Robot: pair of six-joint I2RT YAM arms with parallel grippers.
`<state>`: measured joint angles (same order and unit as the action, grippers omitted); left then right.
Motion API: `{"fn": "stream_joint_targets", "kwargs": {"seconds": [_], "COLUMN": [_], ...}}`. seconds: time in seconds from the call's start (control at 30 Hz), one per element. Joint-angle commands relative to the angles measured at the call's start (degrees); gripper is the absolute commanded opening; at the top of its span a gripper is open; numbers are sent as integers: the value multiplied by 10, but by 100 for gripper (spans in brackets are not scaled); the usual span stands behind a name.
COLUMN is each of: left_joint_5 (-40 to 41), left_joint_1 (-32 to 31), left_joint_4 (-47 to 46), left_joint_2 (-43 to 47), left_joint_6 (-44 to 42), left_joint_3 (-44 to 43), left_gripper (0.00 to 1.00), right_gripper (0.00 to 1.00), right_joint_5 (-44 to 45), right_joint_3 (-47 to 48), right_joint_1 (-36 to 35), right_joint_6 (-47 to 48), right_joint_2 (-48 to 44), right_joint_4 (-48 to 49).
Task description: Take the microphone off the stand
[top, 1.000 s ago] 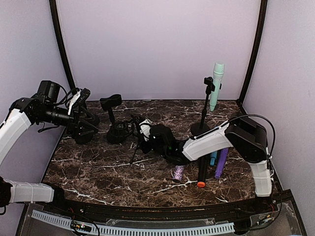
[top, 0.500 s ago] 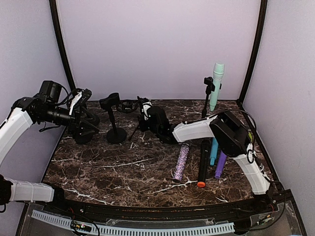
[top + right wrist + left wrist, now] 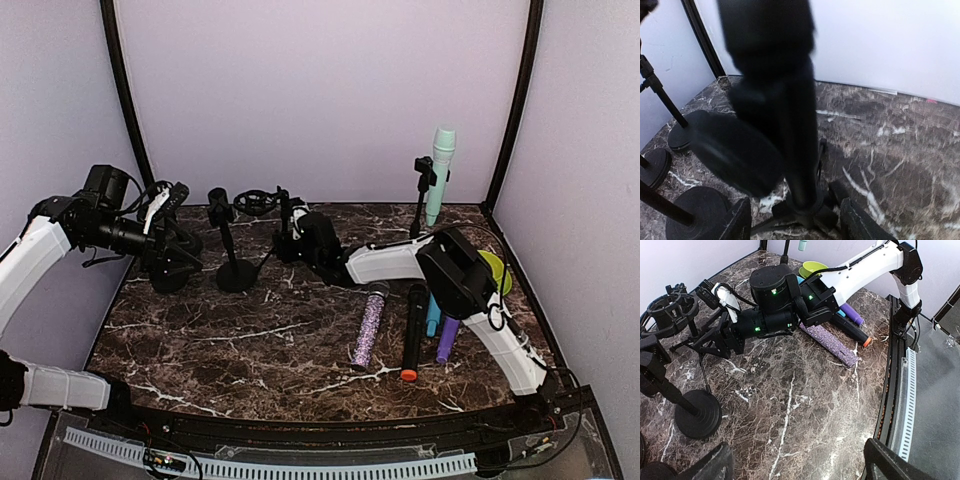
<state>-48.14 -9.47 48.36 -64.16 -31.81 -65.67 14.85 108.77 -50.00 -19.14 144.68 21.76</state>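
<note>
- Top external view: a dark marble table (image 3: pixel 200 340) spans the booth, and the right arm (image 3: pixel 400 262) stretches across it toward the back left.
- The right claw (image 3: pixel 287 226) is opening low on a black tripod stand (image 3: pixel 800 150), with one finger on either side of the stem. A ring-shaped shock mount (image 3: pixel 667 310) sits at the stand's top, just beyond the claw.
- The left claw (image 3: pixel 800 467) hangs released, its fingers spread wide with nothing between them, well apart from the right claw.
- A round-base stand (image 3: pixel 236 272) sits upright between the two claws, just left of the right one.
- The mint microphone (image 3: pixel 441 170) stands upright in the clip of a tall stand (image 3: pixel 426 180), well to the right of the right claw and behind that arm's elbow.
- A glitter microphone (image 3: pixel 367 327) and a black microphone (image 3: pixel 411 330) lie on the table, on the near side of the right arm.
- The stem blurs the right wrist view, and the ring holds no microphone.
</note>
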Motion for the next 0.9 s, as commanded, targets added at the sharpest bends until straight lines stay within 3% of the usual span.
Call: {"fn": "stream_joint_targets", "kwargs": {"seconds": [0.0,0.17,0.43,0.73,0.87], "left_joint_5": [-6,-3,-1,-5,-8], "left_joint_1": [5,5,5,5,5], "left_joint_4": [10,11,16,18,14], "left_joint_2": [9,19,39,32,32], "left_joint_6": [-6,-3,7,3,5], "left_joint_3": [-14,-12,-14,-16,-13], "left_gripper": [92,92,92,92,92], "right_gripper": [68,67,57,51,36], "right_joint_5": [25,21,60,28,-3], "right_joint_3": [-51,-82,36,-186,-202], "right_joint_1": [-12,-13,-6,1,4], "right_joint_6": [29,47,10,-85,-137], "right_joint_2": [-33,-62,-5,-125,-128], "right_joint_4": [20,26,-132,-17,-26]}}
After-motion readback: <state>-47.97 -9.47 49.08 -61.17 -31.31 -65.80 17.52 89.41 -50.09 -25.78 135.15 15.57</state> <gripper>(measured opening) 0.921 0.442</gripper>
